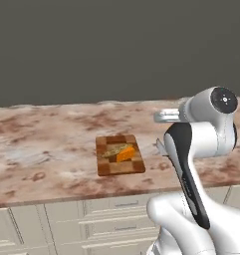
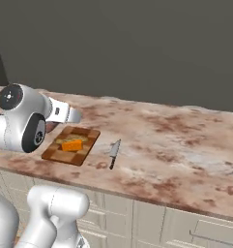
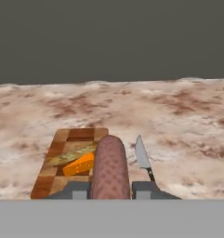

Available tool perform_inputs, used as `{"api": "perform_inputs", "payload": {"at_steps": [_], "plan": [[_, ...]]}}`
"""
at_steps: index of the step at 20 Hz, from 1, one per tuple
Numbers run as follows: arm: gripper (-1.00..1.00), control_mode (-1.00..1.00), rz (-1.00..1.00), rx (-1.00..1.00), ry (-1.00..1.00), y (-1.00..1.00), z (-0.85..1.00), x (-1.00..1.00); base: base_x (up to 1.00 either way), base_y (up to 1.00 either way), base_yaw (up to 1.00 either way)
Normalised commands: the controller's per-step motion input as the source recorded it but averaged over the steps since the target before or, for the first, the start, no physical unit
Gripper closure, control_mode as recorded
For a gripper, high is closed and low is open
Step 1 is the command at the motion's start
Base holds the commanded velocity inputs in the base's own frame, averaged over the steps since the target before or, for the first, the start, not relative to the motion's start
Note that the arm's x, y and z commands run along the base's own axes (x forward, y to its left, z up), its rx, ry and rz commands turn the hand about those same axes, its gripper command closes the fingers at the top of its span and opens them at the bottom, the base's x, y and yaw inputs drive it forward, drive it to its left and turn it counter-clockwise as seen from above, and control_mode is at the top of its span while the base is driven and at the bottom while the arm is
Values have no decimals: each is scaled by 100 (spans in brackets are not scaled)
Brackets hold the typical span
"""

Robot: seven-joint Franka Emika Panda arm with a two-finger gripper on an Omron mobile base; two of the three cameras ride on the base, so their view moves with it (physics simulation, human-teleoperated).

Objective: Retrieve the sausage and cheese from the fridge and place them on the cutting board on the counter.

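My gripper [image 3: 111,190] is shut on the sausage [image 3: 109,167], a reddish-brown rod that sticks out forward between the two fingertips. It hangs just short of the cutting board [image 3: 81,134], a dark checkered board [image 1: 134,166] [image 2: 86,133] on the counter [image 1: 42,139]. The orange cheese [image 3: 80,163] [image 1: 125,154] [image 2: 72,145] lies on the board, just left of the sausage in the hand view. The fridge is out of view.
A tan-olive speckled lump [image 3: 69,155] [image 1: 115,149] lies on the board against the cheese. A knife [image 2: 114,153] [image 3: 142,157] rests on the counter just right of the board. The mottled counter [image 2: 176,140] runs on to the right, and a dark wall stands behind it.
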Motion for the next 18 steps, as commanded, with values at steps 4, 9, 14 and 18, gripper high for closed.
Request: {"api": "perform_inputs", "payload": {"at_steps": [4,9,14,18], "plan": [[100,100,0,0,0,0,0,0,0,24,-43],[100,100,0,0,0,0,0,0,-7,25,-12],[100,100,0,0,0,0,0,0,-41,45,0],[100,100,0,0,0,0,0,0,-11,35,0]]}}
